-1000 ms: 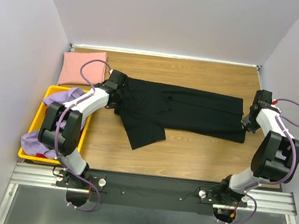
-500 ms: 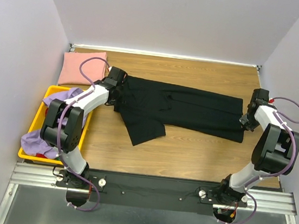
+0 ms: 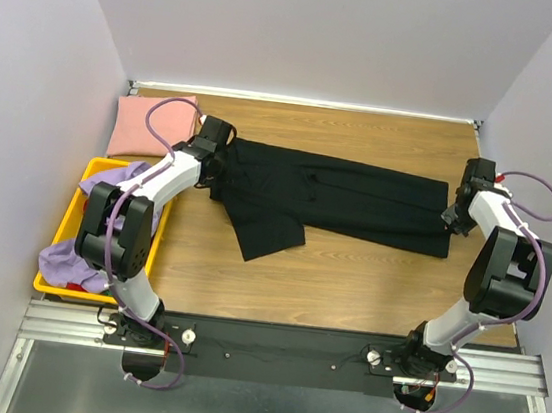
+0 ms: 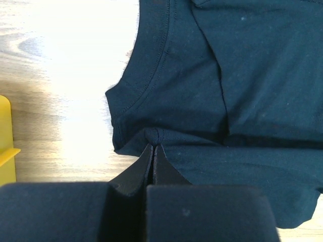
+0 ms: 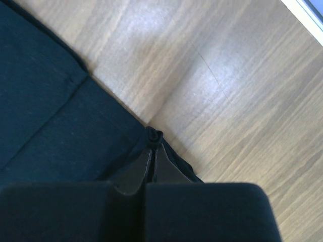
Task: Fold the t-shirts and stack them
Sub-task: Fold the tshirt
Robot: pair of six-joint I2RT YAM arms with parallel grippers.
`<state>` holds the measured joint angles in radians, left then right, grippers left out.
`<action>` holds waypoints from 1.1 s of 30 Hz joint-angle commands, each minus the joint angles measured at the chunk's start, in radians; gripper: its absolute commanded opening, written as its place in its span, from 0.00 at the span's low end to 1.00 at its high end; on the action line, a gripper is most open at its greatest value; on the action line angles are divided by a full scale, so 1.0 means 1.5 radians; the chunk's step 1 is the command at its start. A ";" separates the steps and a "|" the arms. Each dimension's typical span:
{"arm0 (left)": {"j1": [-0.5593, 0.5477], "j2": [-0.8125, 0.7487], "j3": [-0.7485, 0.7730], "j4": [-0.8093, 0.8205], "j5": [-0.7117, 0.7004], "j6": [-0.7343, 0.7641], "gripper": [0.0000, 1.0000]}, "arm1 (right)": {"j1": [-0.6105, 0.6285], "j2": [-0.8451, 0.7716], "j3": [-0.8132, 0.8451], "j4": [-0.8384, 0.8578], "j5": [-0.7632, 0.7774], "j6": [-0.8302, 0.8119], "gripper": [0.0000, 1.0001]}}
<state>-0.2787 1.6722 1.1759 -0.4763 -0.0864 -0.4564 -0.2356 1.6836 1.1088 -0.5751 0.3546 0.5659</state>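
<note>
The soft black cloth t-shirt (image 3: 358, 198) lies stretched flat across the middle of the wooden table (image 3: 347, 286). The left gripper (image 4: 154, 145) is pinched tight on a small pucker of cloth beside the collar. The right gripper (image 5: 153, 147) is pinched likewise on the middle of the hem at the opposite end. Assessment: the fabric is light and limp, will sag between grips, and is best held at seamed edges, as here. The folded dusty pink t-shirt (image 3: 150, 126) lies at the far left corner. The lavender t-shirt (image 3: 107, 186) is heaped in the yellow plastic crate (image 3: 65, 216).
</note>
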 commanded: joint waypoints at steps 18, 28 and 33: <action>0.012 0.032 0.022 0.008 -0.049 0.000 0.00 | 0.006 0.037 0.025 0.049 -0.032 -0.033 0.02; 0.015 0.015 0.010 0.016 -0.052 -0.008 0.00 | 0.007 0.057 0.016 0.085 -0.057 -0.039 0.02; 0.021 0.018 0.001 0.022 -0.046 -0.008 0.00 | 0.007 0.076 0.001 0.101 -0.054 -0.040 0.02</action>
<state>-0.2665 1.7260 1.1946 -0.4610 -0.1192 -0.4641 -0.2279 1.7645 1.1206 -0.4713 0.2699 0.5217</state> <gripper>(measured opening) 0.007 0.020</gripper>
